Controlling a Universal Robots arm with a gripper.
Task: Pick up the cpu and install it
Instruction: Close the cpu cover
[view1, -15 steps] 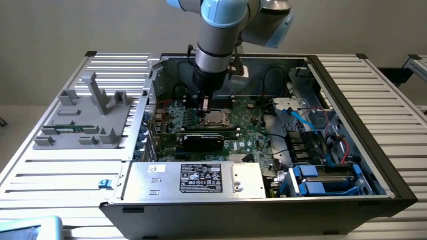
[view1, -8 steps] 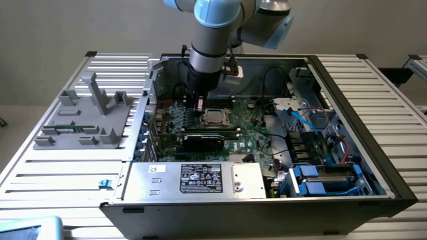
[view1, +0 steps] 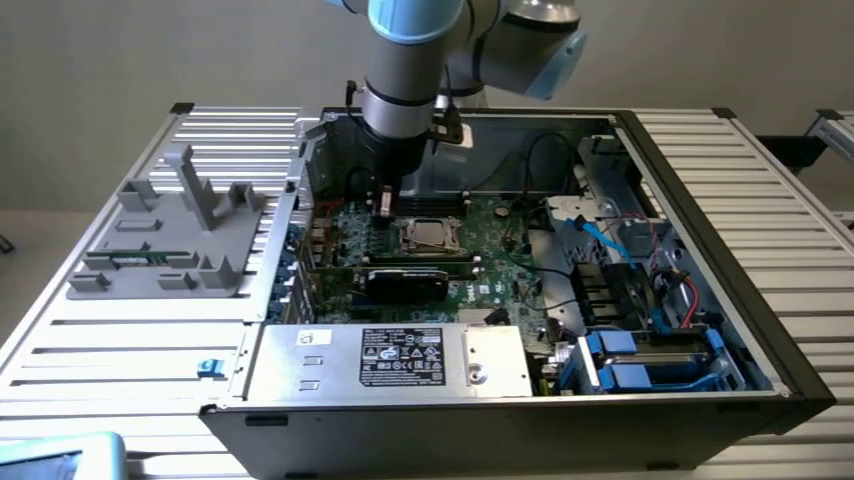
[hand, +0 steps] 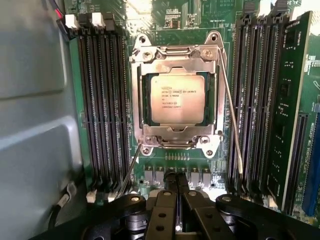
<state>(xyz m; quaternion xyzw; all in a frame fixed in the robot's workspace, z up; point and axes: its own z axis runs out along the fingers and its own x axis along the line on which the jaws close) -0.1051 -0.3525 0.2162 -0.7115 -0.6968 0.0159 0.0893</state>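
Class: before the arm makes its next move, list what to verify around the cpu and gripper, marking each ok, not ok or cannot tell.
1. cpu lies inside the socket frame: ok.
2. cpu edges square with the frame: ok.
3. gripper shut, holding nothing: ok.
4. gripper apart from the cpu: ok.
5. lever latched: cannot tell.

**Chip sits in its socket**

My claw (hand: 176, 186) is closed, fingers pressed together with nothing between them, near the socket frame (hand: 175, 54). The cpu (hand: 178, 100) lies flat inside that frame, label up, with black memory slots (hand: 102, 100) on both sides.
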